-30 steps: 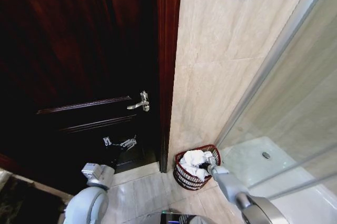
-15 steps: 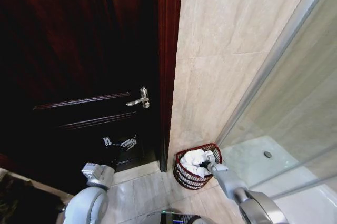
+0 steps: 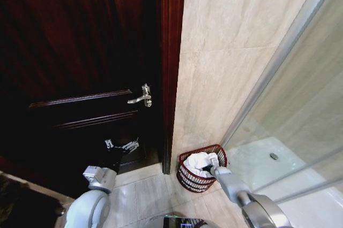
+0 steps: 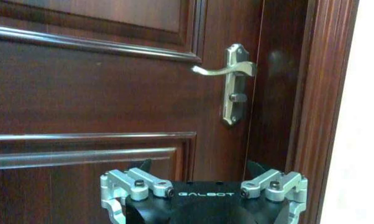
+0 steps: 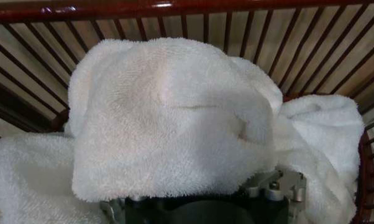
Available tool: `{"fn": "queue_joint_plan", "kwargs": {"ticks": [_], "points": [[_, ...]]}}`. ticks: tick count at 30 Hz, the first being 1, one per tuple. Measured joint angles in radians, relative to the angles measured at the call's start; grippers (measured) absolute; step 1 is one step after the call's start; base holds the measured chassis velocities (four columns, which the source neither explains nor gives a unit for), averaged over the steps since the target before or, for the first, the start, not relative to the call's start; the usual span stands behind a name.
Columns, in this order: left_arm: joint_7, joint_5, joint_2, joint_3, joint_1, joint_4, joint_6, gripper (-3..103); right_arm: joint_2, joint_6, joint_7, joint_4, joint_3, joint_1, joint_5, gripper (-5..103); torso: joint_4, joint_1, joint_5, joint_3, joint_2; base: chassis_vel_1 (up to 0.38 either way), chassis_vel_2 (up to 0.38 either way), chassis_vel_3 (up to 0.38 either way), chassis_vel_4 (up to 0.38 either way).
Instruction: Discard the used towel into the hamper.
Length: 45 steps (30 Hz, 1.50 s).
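Here the right gripper (image 3: 215,165) is inside the hamper's (image 3: 187,177) mouth, with the white towel (image 3: 198,162) touching it at about 10 o'clock in the head view. The towel is bunched, with no clear long axis, and drapes over the gripper, but it is not clenched. The left gripper (image 4: 203,205), spread apart, waits facing the door (image 4: 81,102)

Towel (image 3: 198,162) in hamper (image 3: 188,179); hamper against wall (image 3: 225,78), right of door (image 3: 80,78).

Right jaws under towel (image 5: 174,121)
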Motion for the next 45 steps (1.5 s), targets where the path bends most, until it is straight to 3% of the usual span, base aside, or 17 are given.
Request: {"fn": "queue_joint_plan", "kwargs": {"ticks": [11, 15, 22, 23, 24, 34, 39, 41, 42, 45], "points": [[0.000, 0.000, 0.000, 0.000, 0.000, 0.000, 0.000, 100, -0.046, -0.050, -0.003, 0.106, -0.019, -0.022, 0.039, 100, 0.0000, -0.021, 0.0004, -0.026, -0.047, 0.000, 0.000, 0.000, 0.000], [0.000, 0.000, 0.000, 0.000, 0.000, 0.000, 0.000, 100, -0.127, -0.160, 0.025, 0.351, -0.058, -0.100, 0.124, 100, -0.0001, -0.024, 0.0001, -0.031, -0.055, 0.000, 0.000, 0.000, 0.000], [0.000, 0.000, 0.000, 0.000, 0.000, 0.000, 0.000, 100, -0.210, -0.225, 0.061, 0.564, -0.099, -0.194, 0.190, 100, 0.0000, -0.023, 0.0002, -0.031, -0.054, 0.000, 0.000, 0.000, 0.000], [0.000, 0.000, 0.000, 0.000, 0.000, 0.000, 0.000, 100, -0.235, -0.241, 0.069, 0.618, -0.102, -0.224, 0.208, 100, 0.0000, -0.023, 0.0005, -0.030, -0.053, 0.000, 0.000, 0.000, 0.000], [0.000, 0.000, 0.000, 0.000, 0.000, 0.000, 0.000, 100, -0.303, -0.283, 0.100, 0.786, -0.097, -0.306, 0.275, 100, -0.0003, -0.022, 0.0006, -0.029, -0.051, 0.000, 0.000, 0.000, 0.000], [0.000, 0.000, 0.000, 0.000, 0.000, 0.000, 0.000, 100, -0.473, -0.312, 0.190, 1.186, 0.011, -0.527, 0.369, 100, 0.0000, -0.020, -0.0001, -0.027, -0.047, 0.000, 0.000, 0.000, 0.000], [0.000, 0.000, 0.000, 0.000, 0.000, 0.000, 0.000, 100, -0.481, -0.278, 0.220, 1.323, 0.121, -0.657, 0.355, 100, 0.0001, -0.020, -0.0001, -0.026, -0.045, 0.000, 0.000, 0.000, 0.000], [0.000, 0.000, 0.000, 0.000, 0.000, 0.000, 0.000, 100, -0.442, -0.254, 0.239, 1.418, 0.223, -0.755, 0.344, 100, 0.0000, -0.020, 0.0002, -0.026, -0.045, 0.000, 0.000, 0.000, 0.000], [0.000, 0.000, 0.000, 0.000, 0.000, 0.000, 0.000, 100, -0.442, -0.254, 0.239, 1.418, 0.223, -0.755, 0.344, 100, 0.0000, -0.020, 0.0002, -0.026, -0.045, 0.000, 0.000, 0.000, 0.000], [0.000, 0.000, 0.000, 0.000, 0.000, 0.000, 0.000, 100, -0.363, -0.184, 0.258, 1.552, 0.335, -0.882, 0.278, 100, -0.0002, -0.019, 0.0003, -0.025, -0.044, 0.000, 0.000, 0.000, 0.000]]}}
